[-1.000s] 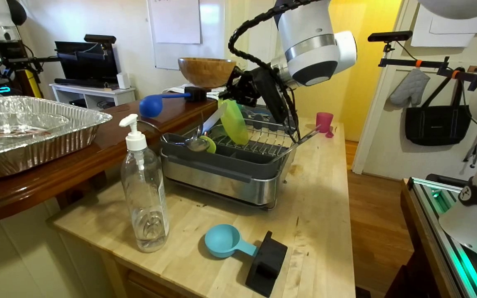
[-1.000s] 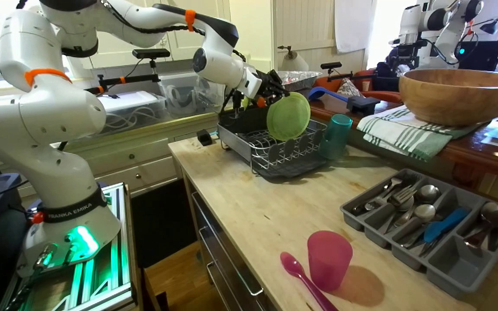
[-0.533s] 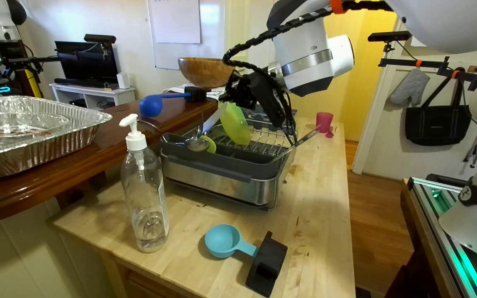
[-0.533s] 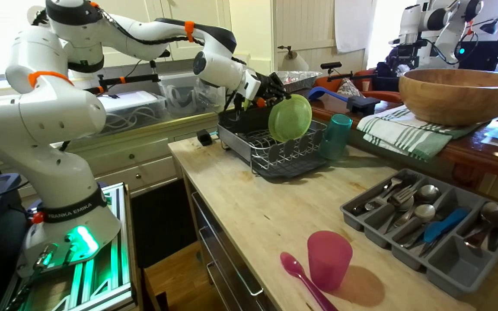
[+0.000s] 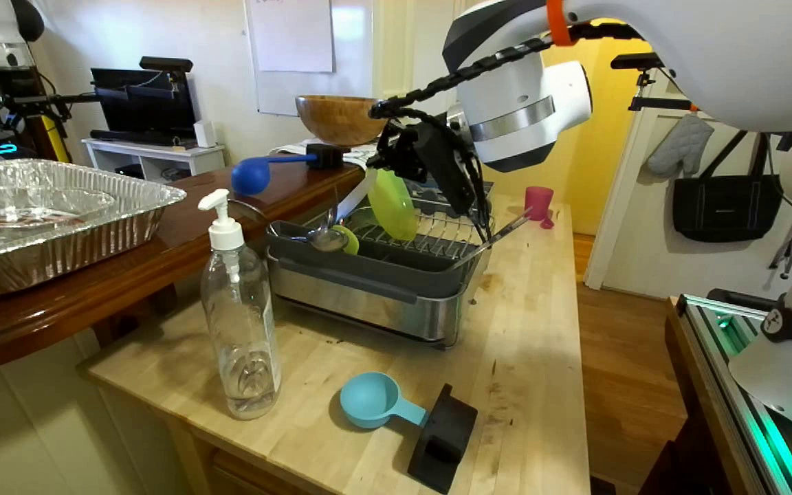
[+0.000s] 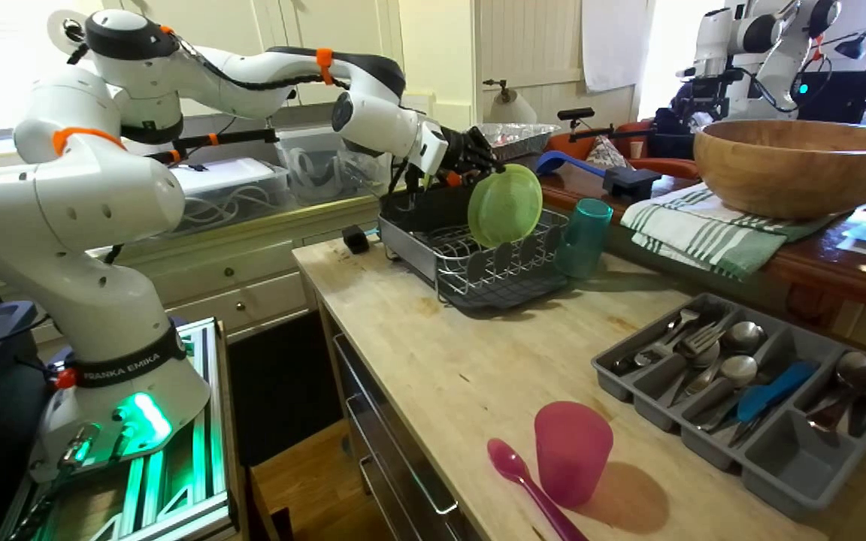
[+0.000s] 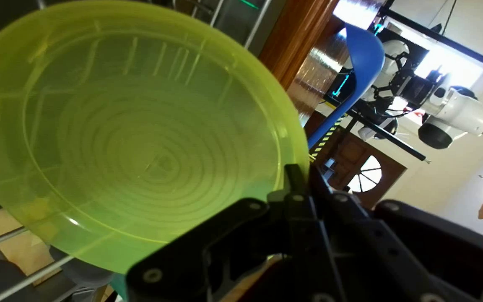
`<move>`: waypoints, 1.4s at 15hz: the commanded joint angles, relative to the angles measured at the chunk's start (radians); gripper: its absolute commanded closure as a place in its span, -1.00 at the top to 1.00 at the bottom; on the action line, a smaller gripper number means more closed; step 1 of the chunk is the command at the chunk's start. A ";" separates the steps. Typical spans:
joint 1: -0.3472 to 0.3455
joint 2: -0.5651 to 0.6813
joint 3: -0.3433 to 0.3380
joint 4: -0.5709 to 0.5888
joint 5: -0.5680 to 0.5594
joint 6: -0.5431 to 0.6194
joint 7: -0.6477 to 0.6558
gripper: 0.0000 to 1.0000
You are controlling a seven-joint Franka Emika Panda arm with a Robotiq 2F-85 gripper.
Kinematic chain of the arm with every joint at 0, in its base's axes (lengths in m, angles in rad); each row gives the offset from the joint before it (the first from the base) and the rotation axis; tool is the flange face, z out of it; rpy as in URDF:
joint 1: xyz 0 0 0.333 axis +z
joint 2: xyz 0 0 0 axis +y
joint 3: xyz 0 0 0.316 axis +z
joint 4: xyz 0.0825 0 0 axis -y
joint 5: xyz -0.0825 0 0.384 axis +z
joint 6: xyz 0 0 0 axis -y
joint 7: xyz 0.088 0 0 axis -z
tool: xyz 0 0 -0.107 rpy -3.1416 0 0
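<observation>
Hand (image 7: 304, 175): closed narrow on the rim of the yellow-green plate (image 7: 162, 126), pinching both faces.
Plate: on edge, tilted, at the dish rack (image 5: 361, 307); whether bearing on it or just clear of it, cannot tell.
Rim grip: the step in hand, by judgement, with the hold already made and release not yet begun.
Rack just under the plate: next move probably calling for a firm, even pinch and an angle kept in line with the plate's tilt, so as not to scrape or twist the rim loose.
Rack: standing on the worktop (image 6: 433, 338), with a metal spoon (image 5: 327, 239) in the dark caddy (image 5: 341, 267) along one side.
Teal tumbler (image 6: 583, 239): just beside the rack, in an exterior view.
Soap bottle (image 5: 241, 337): upright, near the caddy, with a clear body and a white pump.
Light-blue scoop (image 5: 370, 400): on the worktop, handle meeting a black holder (image 5: 444, 440).
Pink cup (image 6: 573, 454): in both exterior views, well apart from the rack, with a pink spoon (image 6: 527, 481) just beside it.
Cutlery tray (image 6: 801, 460): grey, divided, holding metal cutlery (image 6: 740, 370) and one blue piece (image 6: 775, 391).
Dark wood ledge (image 5: 176, 237): bearing a blue ladle (image 6: 551, 161), a foil tray (image 5: 107, 232) and a wooden bowl (image 6: 794, 180) on a striped towel (image 6: 704, 231).
Second robot arm (image 6: 713, 46): beyond the ledge, in the background.
</observation>
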 commanded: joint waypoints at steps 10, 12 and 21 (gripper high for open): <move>0.125 0.001 -0.040 -0.164 -0.158 -0.042 0.227 -0.98; 0.138 -0.004 -0.047 -0.169 -0.159 -0.039 0.232 -0.40; 0.162 -0.020 -0.130 -0.192 -0.114 -0.071 0.206 0.76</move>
